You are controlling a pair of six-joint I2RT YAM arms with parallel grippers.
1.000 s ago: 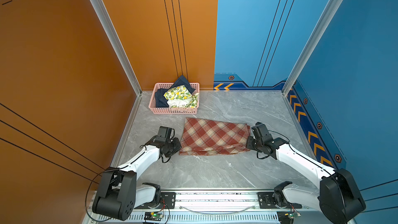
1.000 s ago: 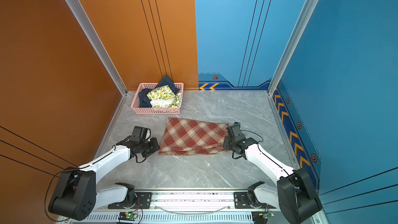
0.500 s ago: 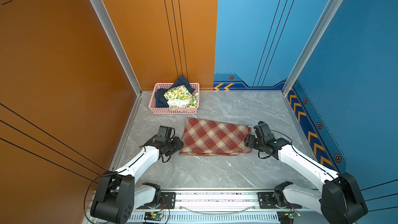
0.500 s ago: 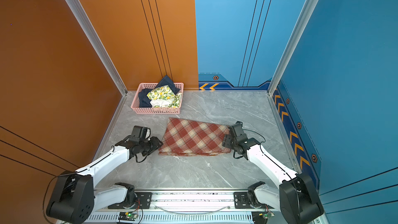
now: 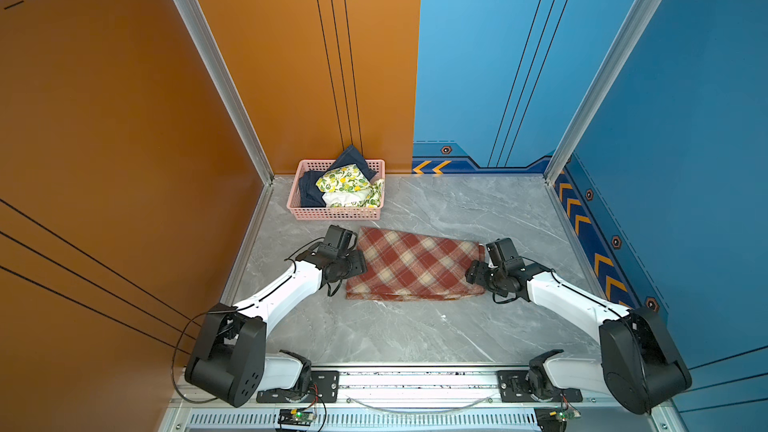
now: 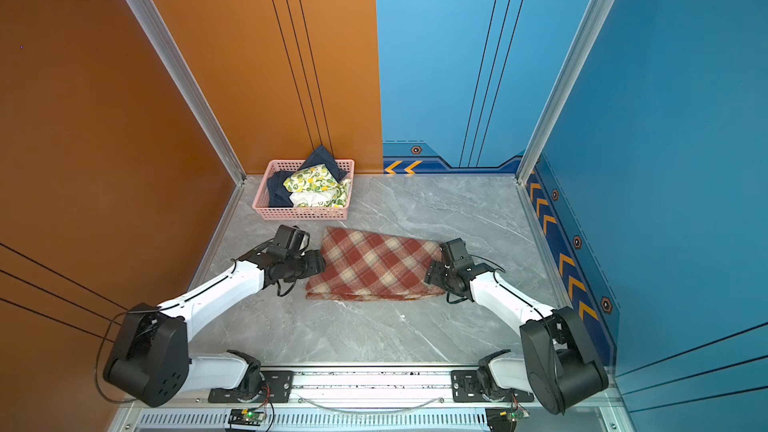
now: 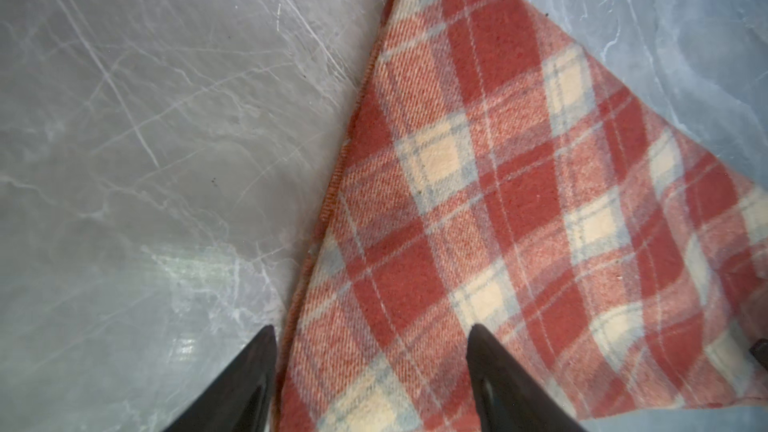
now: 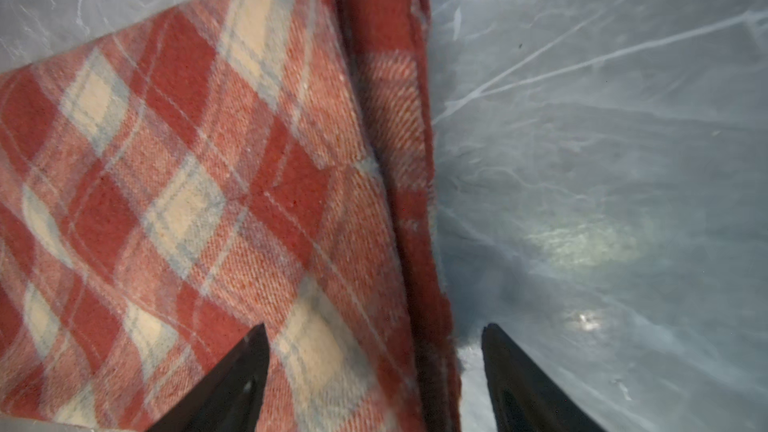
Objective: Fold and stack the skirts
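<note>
The rust-red and cream plaid skirt (image 5: 415, 265) (image 6: 374, 263) lies folded flat on the grey marble table, in the middle of both top views. My left gripper (image 5: 355, 263) (image 7: 372, 328) is at its left end, open, its jaws straddling the cloth's edge (image 7: 519, 201). At the skirt's right end my right gripper (image 5: 473, 274) (image 8: 375, 326) is open too, one finger over the plaid (image 8: 187, 180) and one over bare table. The lemon-print skirt (image 5: 345, 184) (image 6: 313, 184) and the dark denim skirt (image 5: 309, 193) (image 6: 278, 191) sit crumpled in the pink basket.
The pink basket (image 5: 332, 214) (image 6: 303, 213) stands at the back left, against the orange wall. Blue walls close the back right and the right side. Bare marble (image 5: 415, 326) lies between the skirt and the front rail (image 5: 415, 380).
Both grippers have gone from shut to open and let go of the plaid skirt's ends. The skirt stays flat where it was.
</note>
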